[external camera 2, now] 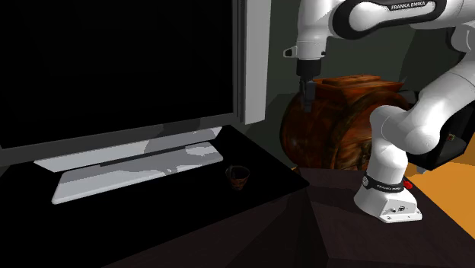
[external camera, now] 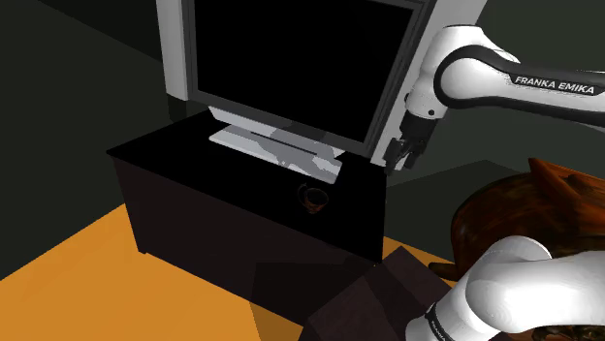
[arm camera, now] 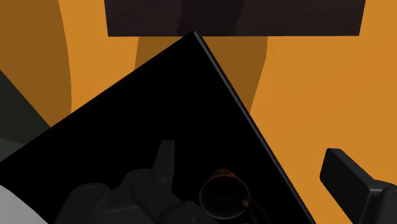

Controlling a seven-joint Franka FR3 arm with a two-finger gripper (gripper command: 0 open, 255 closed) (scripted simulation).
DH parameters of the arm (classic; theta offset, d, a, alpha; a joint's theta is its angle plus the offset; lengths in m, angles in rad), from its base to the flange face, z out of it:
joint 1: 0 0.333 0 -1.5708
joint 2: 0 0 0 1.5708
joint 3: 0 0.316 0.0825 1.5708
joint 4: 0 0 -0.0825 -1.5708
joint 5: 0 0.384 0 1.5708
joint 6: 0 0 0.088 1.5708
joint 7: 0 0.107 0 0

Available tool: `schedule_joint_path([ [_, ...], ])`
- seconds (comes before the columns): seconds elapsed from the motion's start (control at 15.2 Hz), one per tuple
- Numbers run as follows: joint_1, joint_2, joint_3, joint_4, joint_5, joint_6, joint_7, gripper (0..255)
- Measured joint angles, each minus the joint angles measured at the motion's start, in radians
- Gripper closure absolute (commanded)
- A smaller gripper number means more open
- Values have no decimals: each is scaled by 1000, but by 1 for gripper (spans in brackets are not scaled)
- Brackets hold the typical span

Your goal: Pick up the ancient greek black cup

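A small dark cup [external camera: 312, 199] with a brownish inside stands upright on the black cabinet top [external camera: 194, 165], near the corner closest to the arm. In the second exterior view the cup [external camera 2: 238, 176] sits just in front of the monitor's silver foot. My gripper [external camera: 402, 155] hangs well above and beside that corner, clear of the cup. Seen from the wrist, the cup [arm camera: 224, 194] lies far below, between the two fingers [arm camera: 164, 159] but nearer one of them. The gripper [arm camera: 254, 172] is open and holds nothing.
A big black-screened monitor [external camera: 291, 58] on a silver foot [external camera: 276, 147] takes up the back of the cabinet. A rounded brown wooden piece [external camera 2: 335, 122] stands beside the cabinet, close to the arm's base. Orange floor [external camera: 78, 262] surrounds the cabinet.
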State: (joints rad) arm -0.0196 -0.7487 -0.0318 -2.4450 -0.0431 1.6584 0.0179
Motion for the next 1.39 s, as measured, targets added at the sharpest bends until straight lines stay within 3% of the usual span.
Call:
schedule_joint_path([
  [0.2, 3, 41, 16, 7, 7, 27, 24, 0],
  [0.66, 5, 307, 78, 78, 14, 184, 141, 0],
  [1.06, 5, 556, 119, 188, -6, 287, 246, 0],
  [1.39, 14, 771, 142, 341, -37, 316, 339, 0],
])
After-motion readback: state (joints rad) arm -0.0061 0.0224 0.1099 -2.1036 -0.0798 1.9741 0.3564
